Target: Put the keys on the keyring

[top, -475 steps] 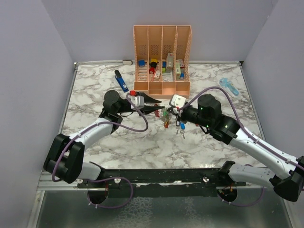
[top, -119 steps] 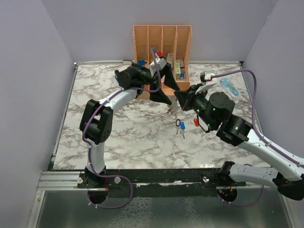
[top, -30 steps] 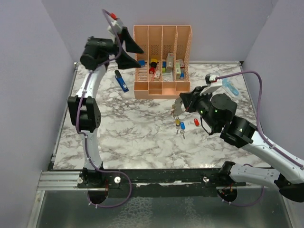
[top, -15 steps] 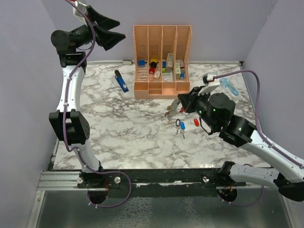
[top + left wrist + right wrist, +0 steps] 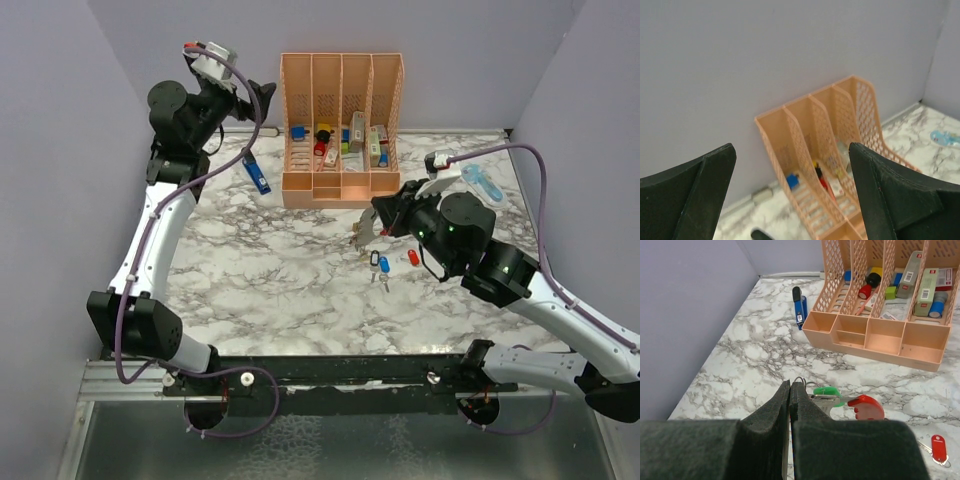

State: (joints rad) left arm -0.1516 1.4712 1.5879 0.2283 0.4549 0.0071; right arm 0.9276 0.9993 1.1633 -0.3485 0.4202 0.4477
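The right gripper [image 5: 790, 385] has its jaws pressed together on a small bunch. A thin wire loop shows just past the fingertips, and a green-headed metal key [image 5: 827, 391] and the red curved clip-like keyring [image 5: 867, 408] stick out to the side. Exactly which part of the bunch is pinched cannot be told. From above, this gripper [image 5: 364, 226] holds the bunch over the middle of the white marble-patterned bench [image 5: 250, 275], in front of the peach slotted plastic organizer [image 5: 342, 185]. Just on the near side of the bunch, a blue-headed key [image 5: 384, 266] lies on the bench. A red-headed key [image 5: 413, 257] lies beside it, apart from the jaws, and it also shows at the lower right of the right wrist view [image 5: 939, 448]. The left gripper [image 5: 254, 108] is raised high over the far left corner, its jaws spread wide and holding nothing. Its wrist view looks between the two black fingers [image 5: 695, 195] at the organizer against the grey wall. A long blue pen-like tool [image 5: 257, 171] lies on the bench left of the organizer. A pale blue object [image 5: 484, 184] lies near the far right edge.
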